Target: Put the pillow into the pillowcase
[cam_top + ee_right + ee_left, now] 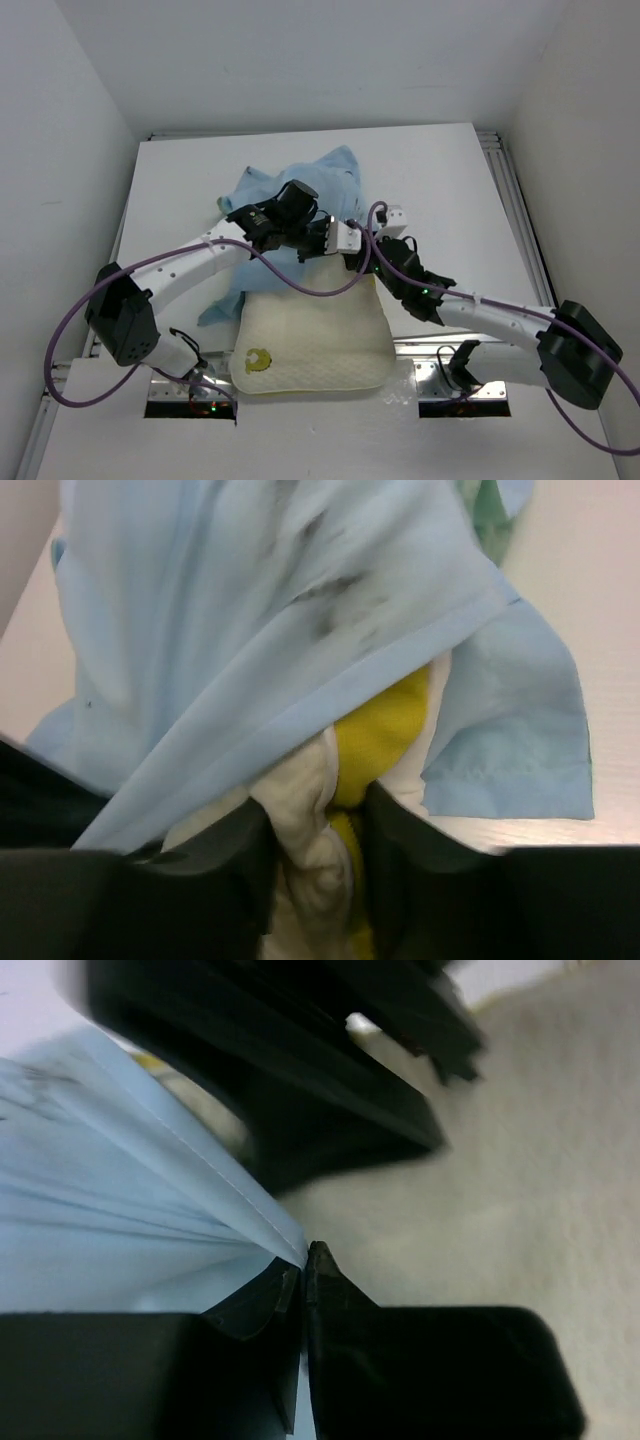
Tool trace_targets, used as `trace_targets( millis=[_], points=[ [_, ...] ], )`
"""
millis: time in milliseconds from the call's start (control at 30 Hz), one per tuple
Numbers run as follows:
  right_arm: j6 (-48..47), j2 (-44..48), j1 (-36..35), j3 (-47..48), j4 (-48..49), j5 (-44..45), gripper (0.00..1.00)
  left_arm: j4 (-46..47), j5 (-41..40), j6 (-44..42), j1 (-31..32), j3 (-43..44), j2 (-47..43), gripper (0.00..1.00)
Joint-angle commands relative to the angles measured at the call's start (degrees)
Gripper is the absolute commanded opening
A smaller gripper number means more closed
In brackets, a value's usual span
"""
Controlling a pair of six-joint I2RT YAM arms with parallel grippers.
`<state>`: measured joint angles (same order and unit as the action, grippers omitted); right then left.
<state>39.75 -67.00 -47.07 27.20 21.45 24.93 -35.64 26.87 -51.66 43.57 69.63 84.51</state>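
The cream pillow lies at the near middle of the table, a yellow-green mark near its front left corner. The light blue pillowcase is bunched behind it and drapes over its far edge. My left gripper is shut on a hem of the pillowcase, held above the pillow. My right gripper is half open around the pillow's far corner, its fingers either side of cream fabric and yellow seam under the pillowcase edge.
The white table has metal rails along its right side and white walls around it. Both arms cross over the pillow's far edge, close together. Purple cables loop off each arm.
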Motion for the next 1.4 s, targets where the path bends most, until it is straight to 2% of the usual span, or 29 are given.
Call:
trace_targets(
  millis=[0, 33, 67, 133, 167, 233, 267, 300, 367, 400, 467, 500, 533, 567, 600, 733, 867, 967, 1200, 1367],
  points=[
    [-5.38, 0.29, -0.74, 2.42, 1.49, -5.06, 0.52, 8.13, -4.90, 10.79, 0.64, 0.51, -0.14, 0.04],
    [-6.77, 0.82, -0.57, 2.51, 0.44, -5.06, 0.68, 8.04, -5.42, 10.88, 0.64, 0.95, 0.47, 0.04],
    [-7.57, 1.43, -0.48, 2.68, -2.79, -4.80, 0.73, 8.30, -6.04, 11.05, 0.64, 0.86, 0.65, 0.04],
    [-8.80, 2.66, 0.04, 4.61, -7.80, -2.97, 0.80, 9.18, -7.88, 10.44, 0.64, -0.53, 0.48, 0.01],
    [-10.03, 3.01, 0.92, 5.40, -14.01, -2.35, 0.81, 9.70, -8.32, 10.18, 0.55, -1.15, 0.31, 0.00],
    [-11.09, 4.42, 2.15, 7.51, -19.41, -1.11, 0.82, 10.67, -9.38, 9.65, 0.55, -2.47, -0.13, 0.00],
    [-11.70, 5.21, 3.37, 7.60, -22.22, -1.37, 0.79, 10.94, -9.73, 9.65, 0.55, -2.65, -0.22, 0.00],
    [-12.49, 7.13, 4.00, 7.17, -23.55, -2.59, 0.71, 11.20, -9.82, 9.73, 0.55, -2.91, -0.22, 0.00],
    [-12.41, 9.51, 6.62, 6.47, -24.53, -4.52, 0.52, 11.64, -10.17, 10.08, 0.55, -3.18, -0.49, 0.00],
    [-12.15, 10.83, 8.03, 5.59, -24.27, -6.19, 0.35, 11.90, -10.70, 10.35, 0.55, -3.27, -0.57, 0.00],
    [-10.84, 13.21, 13.02, 4.97, -23.39, -10.23, 0.22, 12.08, -11.58, 10.79, 0.46, -3.36, -0.66, 0.00],
    [-10.57, 13.39, 14.88, 4.88, -23.04, -11.47, 0.24, 11.91, -12.19, 10.96, 0.37, -3.27, -0.75, 0.00],
    [-10.57, 13.13, 16.64, 4.88, -22.69, -12.96, 0.31, 11.47, -12.20, 10.97, 0.29, -3.18, -0.84, 0.00],
    [-11.00, 10.86, 20.57, 5.23, -22.34, -17.15, 0.41, 11.21, -12.11, 10.88, 0.20, -3.18, -0.92, 0.00],
    [-11.53, 8.93, 22.61, 6.54, -22.33, -19.63, 0.55, 11.03, -11.93, 10.70, 0.20, -3.18, -1.36, 0.00],
    [-16.88, -3.90, 29.48, 11.72, -22.60, -31.50, 0.69, 11.03, -11.14, 10.79, 0.20, -2.74, -1.98, 0.00],
    [-19.79, -15.67, 32.13, 15.06, -18.82, -44.68, 0.77, 10.68, -10.88, 12.37, 0.20, -1.51, -1.98, 0.00],
    [-21.81, -20.08, 32.22, 16.82, -15.84, -52.33, 0.82, 10.24, -10.44, 12.81, 0.20, -1.33, -2.42, 0.00],
    [-22.96, -29.40, 32.13, 18.15, -7.49, -55.86, 0.88, 9.88, -9.21, 12.90, 0.20, -2.03, -4.09, 0.00],
    [-16.29, -33.45, 30.73, 16.32, 3.67, -60.96, 0.89, 11.11, -7.10, 12.63, 0.11, -2.30, -4.44, 0.00]
  ],
)
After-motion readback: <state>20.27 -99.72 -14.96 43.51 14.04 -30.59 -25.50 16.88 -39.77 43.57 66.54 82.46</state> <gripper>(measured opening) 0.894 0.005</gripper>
